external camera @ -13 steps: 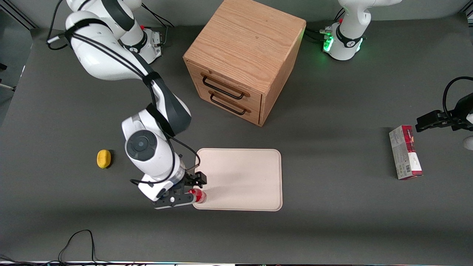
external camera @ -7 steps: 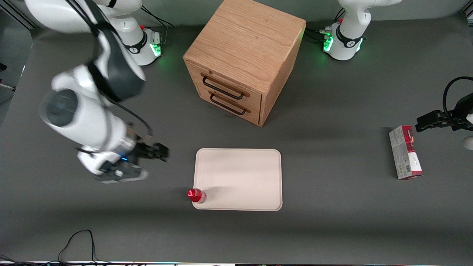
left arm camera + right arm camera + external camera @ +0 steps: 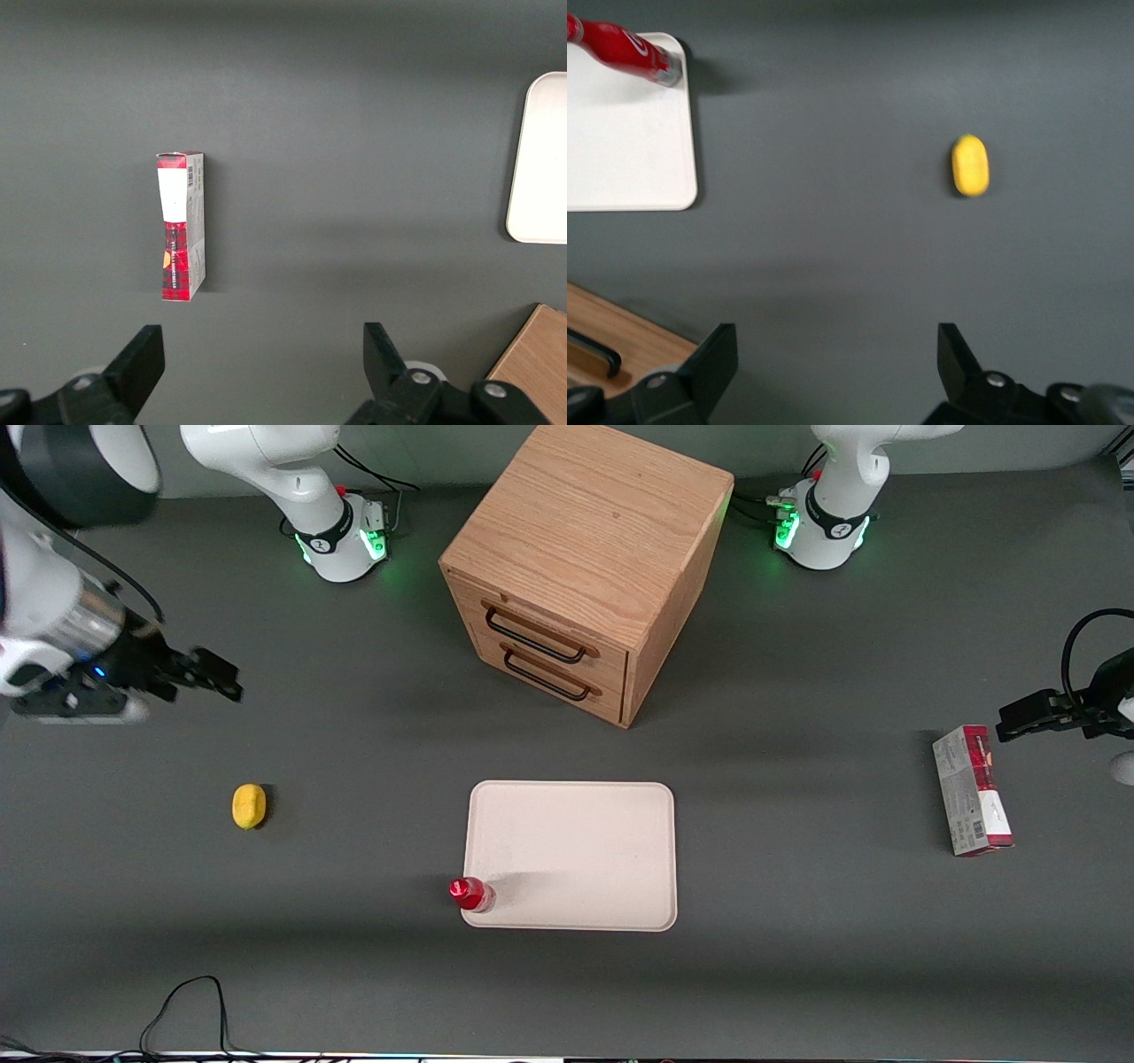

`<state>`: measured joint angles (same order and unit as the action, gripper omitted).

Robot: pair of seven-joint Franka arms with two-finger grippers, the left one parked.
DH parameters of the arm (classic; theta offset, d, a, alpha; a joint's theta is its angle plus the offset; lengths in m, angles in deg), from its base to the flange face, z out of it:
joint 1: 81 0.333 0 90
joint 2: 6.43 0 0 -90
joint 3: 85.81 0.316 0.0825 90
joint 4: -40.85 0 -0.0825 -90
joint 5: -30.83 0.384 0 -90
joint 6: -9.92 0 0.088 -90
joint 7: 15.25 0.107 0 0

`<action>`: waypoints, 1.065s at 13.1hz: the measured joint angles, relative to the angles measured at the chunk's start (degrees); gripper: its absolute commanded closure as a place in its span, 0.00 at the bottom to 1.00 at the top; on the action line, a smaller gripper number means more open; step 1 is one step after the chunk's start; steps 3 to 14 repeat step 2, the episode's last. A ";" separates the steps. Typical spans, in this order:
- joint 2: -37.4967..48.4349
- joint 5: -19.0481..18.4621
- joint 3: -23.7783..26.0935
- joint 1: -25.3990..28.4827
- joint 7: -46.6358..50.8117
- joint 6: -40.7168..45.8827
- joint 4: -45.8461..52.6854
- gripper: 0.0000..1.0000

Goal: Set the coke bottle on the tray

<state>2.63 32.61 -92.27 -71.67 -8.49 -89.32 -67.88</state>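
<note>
The coke bottle (image 3: 469, 894), small and red with a red cap, stands upright on the corner of the cream-white tray (image 3: 576, 850) that is nearest the front camera, toward the working arm's end. The right wrist view shows the coke bottle (image 3: 625, 49) with its clear base on that corner of the tray (image 3: 620, 150). My gripper (image 3: 215, 676) is open and empty. It hangs high above the table, far from the bottle toward the working arm's end. Its jaws stand wide apart in the right wrist view (image 3: 833, 363).
A yellow lemon-like object (image 3: 249, 806) lies on the table between gripper and tray. A wooden two-drawer cabinet (image 3: 585, 567) stands farther from the camera than the tray. A red-and-grey box (image 3: 971, 790) lies toward the parked arm's end.
My gripper let go of the bottle at the tray's corner, then rose and swung away toward the working arm's end. The bottle has stayed standing where it was released.
</note>
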 measured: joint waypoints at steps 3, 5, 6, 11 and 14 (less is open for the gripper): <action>2.19 -0.41 -0.72 -0.01 -0.13 0.50 -1.12 0.00; 2.19 -0.41 -0.72 -0.01 -0.13 0.50 -1.12 0.00; 2.19 -0.41 -0.72 -0.01 -0.13 0.50 -1.12 0.00; 2.19 -0.41 -0.72 -0.01 -0.13 0.50 -1.12 0.00; 2.19 -0.41 -0.72 -0.01 -0.13 0.50 -1.12 0.00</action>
